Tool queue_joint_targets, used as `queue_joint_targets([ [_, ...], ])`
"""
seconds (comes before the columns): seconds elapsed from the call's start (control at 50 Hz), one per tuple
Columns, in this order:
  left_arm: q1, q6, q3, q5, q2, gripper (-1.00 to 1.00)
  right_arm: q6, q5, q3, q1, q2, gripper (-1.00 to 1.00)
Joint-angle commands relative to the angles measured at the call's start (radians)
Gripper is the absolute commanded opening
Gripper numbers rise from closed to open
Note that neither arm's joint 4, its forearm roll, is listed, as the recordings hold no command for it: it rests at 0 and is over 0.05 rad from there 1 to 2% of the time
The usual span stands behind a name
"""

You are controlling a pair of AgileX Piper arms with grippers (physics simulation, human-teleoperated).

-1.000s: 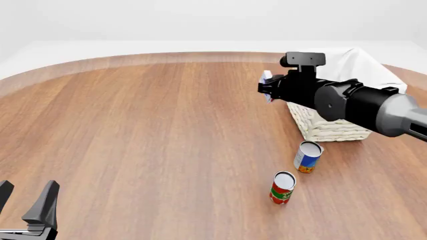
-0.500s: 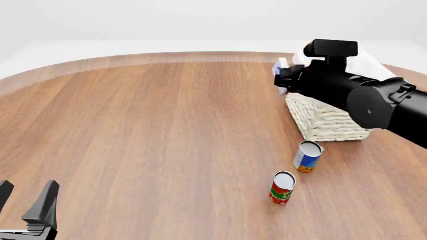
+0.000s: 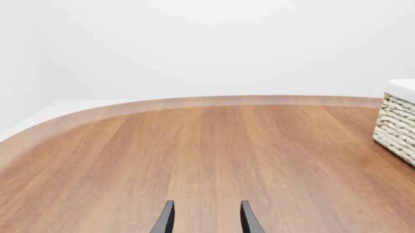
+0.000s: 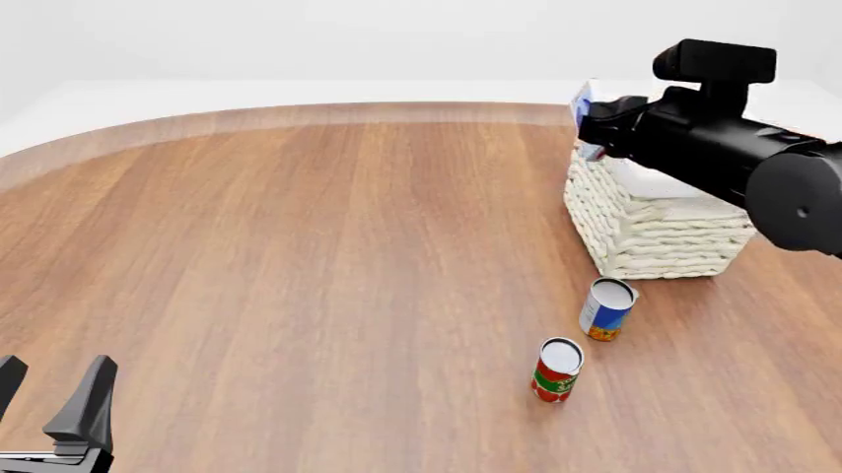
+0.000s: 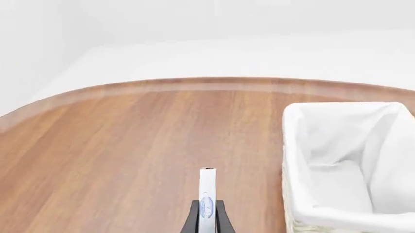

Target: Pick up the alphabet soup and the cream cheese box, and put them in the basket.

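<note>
My right gripper (image 4: pixel 591 120) is shut on the cream cheese box (image 4: pixel 581 100), a thin white and blue box, and holds it in the air by the basket's near-left rim. In the right wrist view the box (image 5: pixel 207 194) stands edge-on between the fingers (image 5: pixel 222 219), just beside the basket (image 5: pixel 293 145), not over its white-lined hollow. The woven basket (image 4: pixel 645 236) sits at the right. The alphabet soup can (image 4: pixel 606 308) stands upright in front of the basket. My left gripper (image 4: pixel 50 391) is open and empty at the near left corner; it also shows in the left wrist view (image 3: pixel 204 221).
A red and green can (image 4: pixel 557 370) stands upright just in front and left of the alphabet soup. The basket's corner (image 3: pixel 397 127) shows in the left wrist view. The wooden table (image 4: pixel 290 256) curves away at its far edge.
My right arm has moved right and up with the cream cheese box, from left of the basket to its near-left rim. The left arm and both cans have not moved.
</note>
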Motion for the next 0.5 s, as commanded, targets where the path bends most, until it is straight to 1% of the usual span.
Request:
queue_joint_targets([
  [0.02, 0.000, 0.000, 0.000, 0.000, 0.000, 1.00, -0.005, 0.018, -0.056, -0.038, -0.014, -1.00],
  [0.34, 0.000, 0.000, 0.000, 0.000, 0.000, 1.00, -0.048, 0.040, -0.202, -0.115, 0.077, -1.00],
  [0.5, 0.000, 0.000, 0.000, 0.000, 0.000, 1.00, -0.069, 0.044, -0.237, -0.144, 0.103, -1.00],
])
